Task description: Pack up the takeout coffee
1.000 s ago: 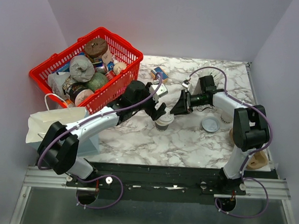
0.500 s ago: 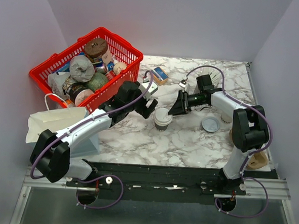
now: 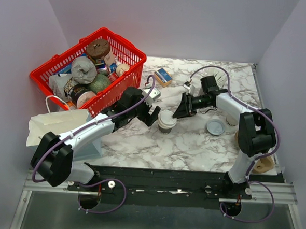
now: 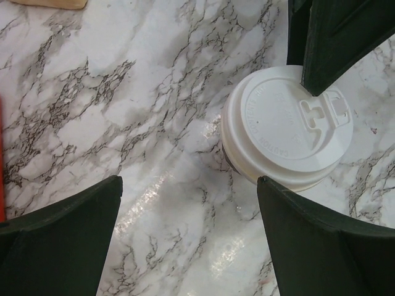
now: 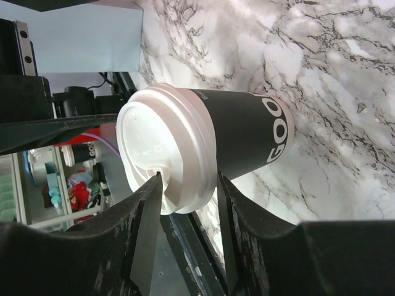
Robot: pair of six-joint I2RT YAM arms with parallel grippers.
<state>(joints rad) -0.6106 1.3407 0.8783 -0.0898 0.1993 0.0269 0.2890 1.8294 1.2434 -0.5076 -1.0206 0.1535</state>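
Observation:
The takeout coffee (image 3: pixel 166 119), a dark brown cup with a white lid, stands upright on the marble table mid-view. My right gripper (image 3: pixel 178 114) reaches in from the right. In the right wrist view its fingers (image 5: pixel 188 179) pinch the lid's rim, one on the lid top and one under the rim against the cup (image 5: pixel 247 132). My left gripper (image 3: pixel 152 114) is open and empty just left of the cup. In the left wrist view the lid (image 4: pixel 287 126) lies ahead and to the right of my open left gripper (image 4: pixel 188 185), with the right arm's finger resting on it.
A red basket (image 3: pixel 121 42) full of groceries stands at the back left. A white paper bag (image 3: pixel 53 124) lies at the near left. A loose lid disc (image 3: pixel 215 127) lies right of the cup. A small box (image 3: pixel 163 76) sits behind the cup.
My left gripper has drawn back to the left off the cup, leaving the lid in plain view. The right gripper has stayed at the cup's right side.

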